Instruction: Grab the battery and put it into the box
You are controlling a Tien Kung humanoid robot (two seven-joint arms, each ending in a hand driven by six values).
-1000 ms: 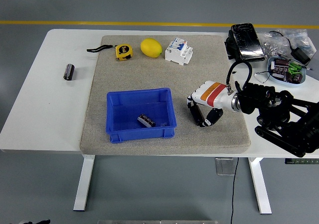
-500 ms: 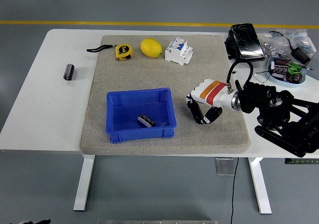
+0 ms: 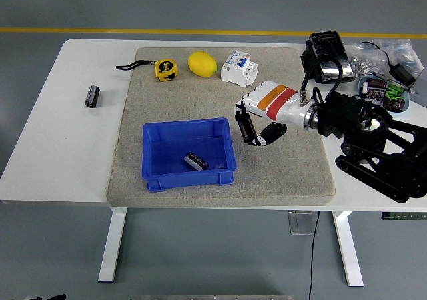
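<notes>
A blue box [image 3: 153, 159] sits on the grey mat, front middle. A small dark battery [image 3: 195, 161] lies inside it, toward the right. A second dark battery [image 3: 92, 96] lies on the bare white table at the far left. My right hand [image 3: 257, 128], white with a red and orange band, hovers over the mat just right of the box's far right corner. Its fingers [image 3: 247, 128] are closed around a third dark battery. My left arm is not in view.
A yellow tape measure [image 3: 165, 69], a lemon [image 3: 202, 64] and a white circuit breaker [image 3: 239, 68] line the mat's far edge. A black device [image 3: 328, 55] and a tray of parts [image 3: 385, 92] sit at the far right.
My right hand has moved left and toward the far side, rising over the mat from near the front right to beside the box's far right corner. The batteries in the box and on the white table have not moved.
</notes>
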